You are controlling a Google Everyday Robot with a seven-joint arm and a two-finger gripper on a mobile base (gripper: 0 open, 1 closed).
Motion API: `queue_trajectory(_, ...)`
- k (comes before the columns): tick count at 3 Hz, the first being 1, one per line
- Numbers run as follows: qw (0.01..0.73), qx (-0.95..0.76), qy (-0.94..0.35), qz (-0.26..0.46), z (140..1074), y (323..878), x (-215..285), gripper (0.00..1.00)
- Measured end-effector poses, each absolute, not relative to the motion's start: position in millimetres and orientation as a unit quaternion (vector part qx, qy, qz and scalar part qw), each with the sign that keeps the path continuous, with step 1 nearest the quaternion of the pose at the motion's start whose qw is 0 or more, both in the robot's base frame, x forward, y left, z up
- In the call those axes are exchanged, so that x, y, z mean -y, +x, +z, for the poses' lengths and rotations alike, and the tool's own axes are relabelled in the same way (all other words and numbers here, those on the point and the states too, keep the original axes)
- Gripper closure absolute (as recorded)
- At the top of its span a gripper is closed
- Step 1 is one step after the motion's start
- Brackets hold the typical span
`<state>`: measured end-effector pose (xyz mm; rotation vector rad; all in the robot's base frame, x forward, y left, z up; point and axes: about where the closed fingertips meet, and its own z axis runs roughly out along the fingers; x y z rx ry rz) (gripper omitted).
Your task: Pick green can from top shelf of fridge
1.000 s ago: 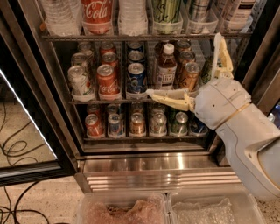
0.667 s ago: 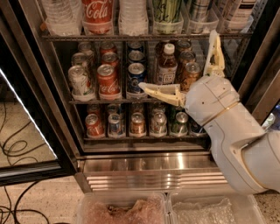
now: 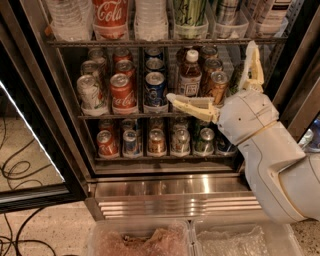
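Cream two-finger claw [image 3: 211, 71] is spread wide open with nothing in it, parked in front of the middle wire rack of soda cans [image 3: 125, 116]. The tall pale-green can with dark streaks [image 3: 189, 12] is up on the dark wire top shelf [image 3: 165, 43] of the black-framed glass-door fridge [image 3: 170, 192], standing in a clear plastic tray [image 3: 190, 32], well above the claw.

Cream hand [image 3: 210, 70] centre-right, streaky green can [image 3: 189, 12]

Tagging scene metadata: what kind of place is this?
Probably an office micro-kitchen or shop: a glass-door display fridge with wire racks of soda cans, loose cables on the floor. The open pincer hangs before the middle rack.
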<state>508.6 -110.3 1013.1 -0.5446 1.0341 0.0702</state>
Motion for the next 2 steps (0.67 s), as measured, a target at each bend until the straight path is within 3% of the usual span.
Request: queue_trajectory(2, 0.838, -0.494, -0.227, 0.047, 1023.9, 521.7, 97.4, 0.00)
